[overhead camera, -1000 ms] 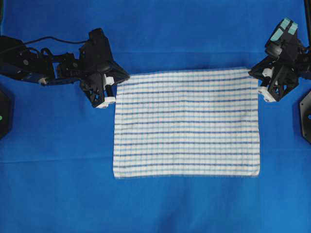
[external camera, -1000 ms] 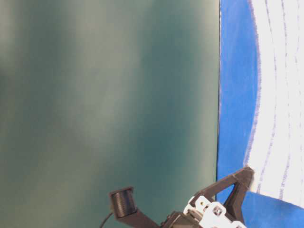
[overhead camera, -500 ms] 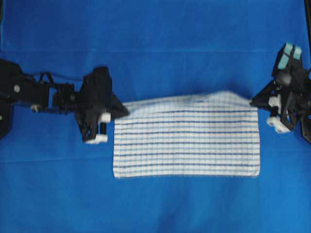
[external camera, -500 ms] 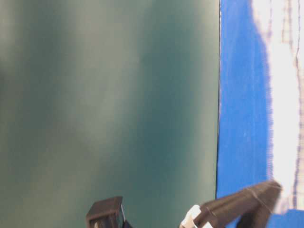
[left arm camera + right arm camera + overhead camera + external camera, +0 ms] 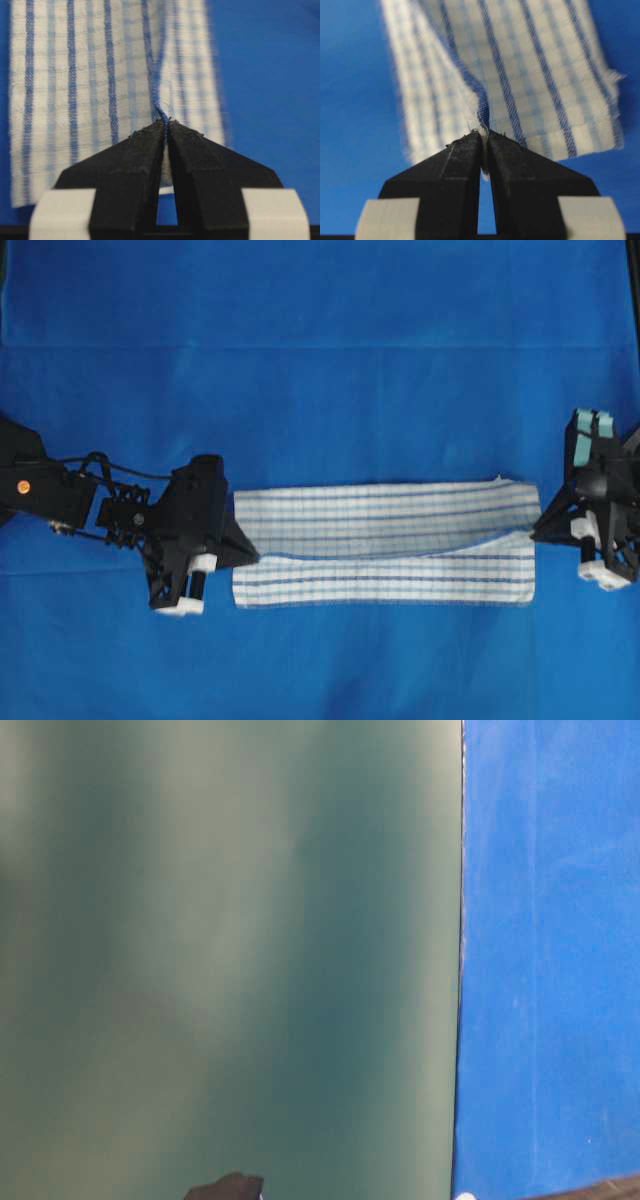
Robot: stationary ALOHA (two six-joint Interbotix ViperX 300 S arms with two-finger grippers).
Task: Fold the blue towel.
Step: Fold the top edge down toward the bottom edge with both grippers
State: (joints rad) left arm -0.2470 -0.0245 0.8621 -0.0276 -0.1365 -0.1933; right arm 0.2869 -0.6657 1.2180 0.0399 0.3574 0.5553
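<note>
From my station the overhead view is evenly lit and bright, slightly soft, with only faint shadows around the blue-striped towel (image 5: 385,545). The table-level view is washed out, a murky green blur beside the background cloth (image 5: 550,950). In both wrist views the towel's far end goes out of focus, and the fingertips (image 5: 150,137) nearest it look sharp.

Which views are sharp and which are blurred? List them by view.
Overhead: evenly lit, slightly soft, blue-striped towel readable. Table-level: mostly a defocused grey-green blur. Left wrist: left gripper sharp, cloth edges soft. Right wrist: right gripper crisp, the far cloth blurred.
</note>
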